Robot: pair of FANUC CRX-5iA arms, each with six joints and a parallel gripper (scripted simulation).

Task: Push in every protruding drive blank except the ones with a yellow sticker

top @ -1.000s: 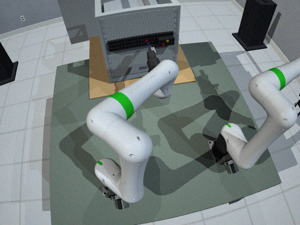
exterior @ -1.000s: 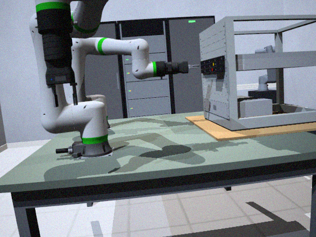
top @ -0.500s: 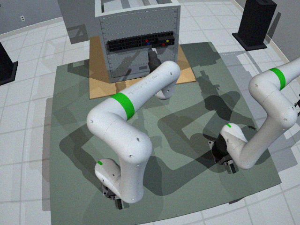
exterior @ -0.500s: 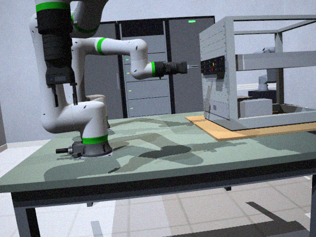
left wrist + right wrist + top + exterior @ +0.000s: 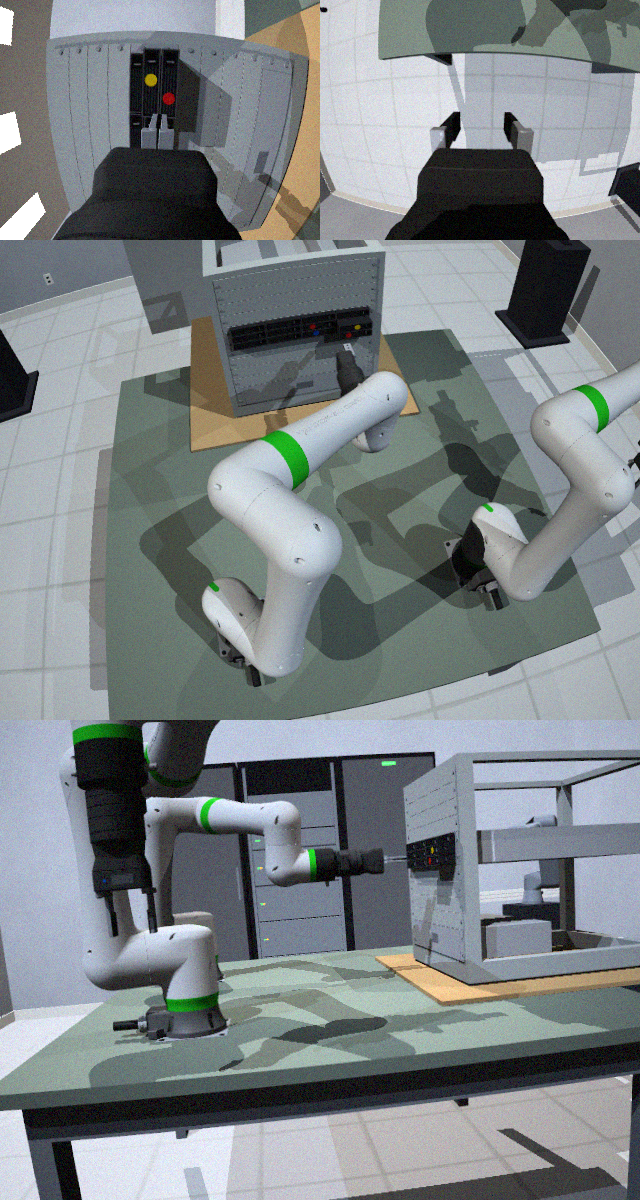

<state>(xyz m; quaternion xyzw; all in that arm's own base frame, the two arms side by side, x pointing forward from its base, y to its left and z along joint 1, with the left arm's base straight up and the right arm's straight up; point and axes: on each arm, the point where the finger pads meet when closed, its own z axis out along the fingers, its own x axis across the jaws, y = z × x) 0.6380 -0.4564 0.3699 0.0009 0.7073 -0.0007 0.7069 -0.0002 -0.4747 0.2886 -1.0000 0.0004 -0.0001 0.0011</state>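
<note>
- The yellow-stickered blank (image 5: 357, 326) (image 5: 432, 850) (image 5: 151, 95), in the rack's right-hand column, stands proud of the face; it should stay that way.
- Directly below it, the red-stickered blank (image 5: 348, 335) (image 5: 429, 860) (image 5: 169, 98) also sticks out, so at least this push appears left.
- Left of it, the blue-stickered blank (image 5: 315, 333) and another red-marked blank (image 5: 312, 326) look close to flush; whether they have latched I cannot tell.
- The left gripper (image 5: 347, 346) (image 5: 405, 858) (image 5: 159, 123) has its fingers together, nothing between them, below and left of it; contact is unclear.
- The right gripper (image 5: 635, 463) (image 5: 133, 930) (image 5: 482, 121) is spread and empty, well apart from it.
- Around it, the rack (image 5: 379, 302) (image 5: 465, 875) (image 5: 90, 100) looks upright on the wooden board (image 5: 206, 438) (image 5: 449, 996) (image 5: 300, 125); its exact starting place cannot be confirmed.

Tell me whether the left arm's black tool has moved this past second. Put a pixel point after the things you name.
Yes: in the top view, the tool (image 5: 347, 346) (image 5: 406, 858) (image 5: 157, 117) has shifted right along the grey metal rack (image 5: 305, 291) (image 5: 465, 926) (image 5: 90, 100), below its rightmost red sticker (image 5: 348, 335) (image 5: 429, 860) (image 5: 169, 98).
</note>
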